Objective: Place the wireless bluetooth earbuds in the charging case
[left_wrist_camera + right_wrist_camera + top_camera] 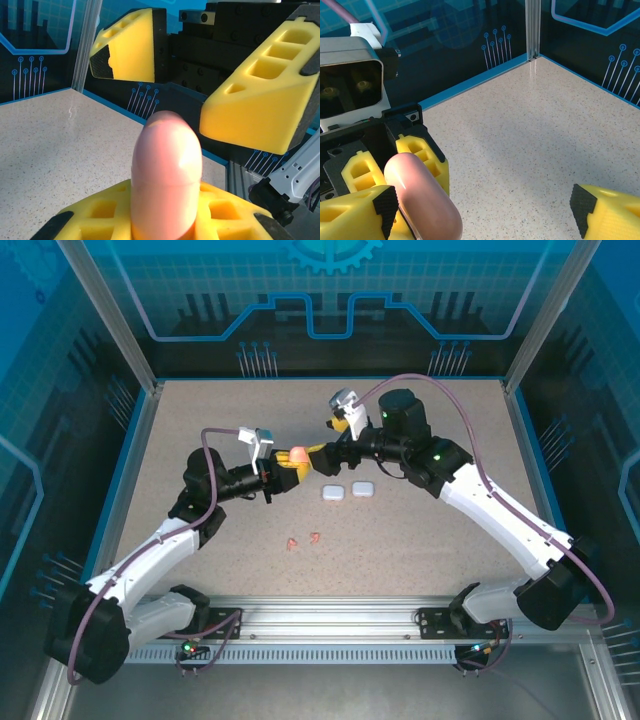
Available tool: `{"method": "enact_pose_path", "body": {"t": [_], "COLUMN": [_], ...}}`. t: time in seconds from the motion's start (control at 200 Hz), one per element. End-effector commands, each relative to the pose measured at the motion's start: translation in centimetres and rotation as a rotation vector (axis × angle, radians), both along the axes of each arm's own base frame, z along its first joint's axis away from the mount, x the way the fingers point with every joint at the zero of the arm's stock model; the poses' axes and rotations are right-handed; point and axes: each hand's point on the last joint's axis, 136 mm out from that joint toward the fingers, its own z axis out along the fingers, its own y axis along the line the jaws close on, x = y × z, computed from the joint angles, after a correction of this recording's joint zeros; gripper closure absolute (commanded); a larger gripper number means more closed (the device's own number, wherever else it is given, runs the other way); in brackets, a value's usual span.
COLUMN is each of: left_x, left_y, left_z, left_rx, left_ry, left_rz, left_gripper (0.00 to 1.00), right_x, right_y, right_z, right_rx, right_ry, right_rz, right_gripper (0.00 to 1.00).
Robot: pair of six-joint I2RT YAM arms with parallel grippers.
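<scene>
While clamped in the left jaws, a glossy pink rounded case (pixel 166 170) is held aloft. The right jaws are spread open.

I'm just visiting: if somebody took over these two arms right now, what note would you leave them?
Left gripper: shut on the pink case, held above the table.
Right gripper: open, jaws wide, facing that case, not gripping.
Two salmon-red earbuds lie loose on the table, near two white cases.
Done: pink case picked up; it looks closed.
Left: open it, seat the earbuds.
</scene>
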Motion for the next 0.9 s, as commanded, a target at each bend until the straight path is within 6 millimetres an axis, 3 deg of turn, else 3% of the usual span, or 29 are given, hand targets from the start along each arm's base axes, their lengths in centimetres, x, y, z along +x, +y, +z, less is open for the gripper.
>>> {"method": "enact_pose_path", "body": {"t": [0.0, 0.565, 0.89], "left_x": [-0.7, -0.4, -0.7], "left_y": [-0.2, -0.1, -0.3], "left_z": [1.5, 1.4, 1.4], "left_rx": [-0.005, -0.001, 0.004], "left_ry": [-0.059, -0.054, -0.067], "left_rz": [-0.015, -0.008, -0.020], "left_gripper": [0.85, 0.85, 0.86], "right_x": [-0.2, -0.3, 1.2], "right_y": [0.6, 0.0, -0.8], "right_z": [-1.0, -3.3, -2.3], "right_rx": [-0.024, -0.071, -0.066], "right_ry": [0.004, 0.027, 0.023], "right_rz": [0.025, 0.006, -0.047], "right_gripper": [0.07, 0.01, 0.04]}}
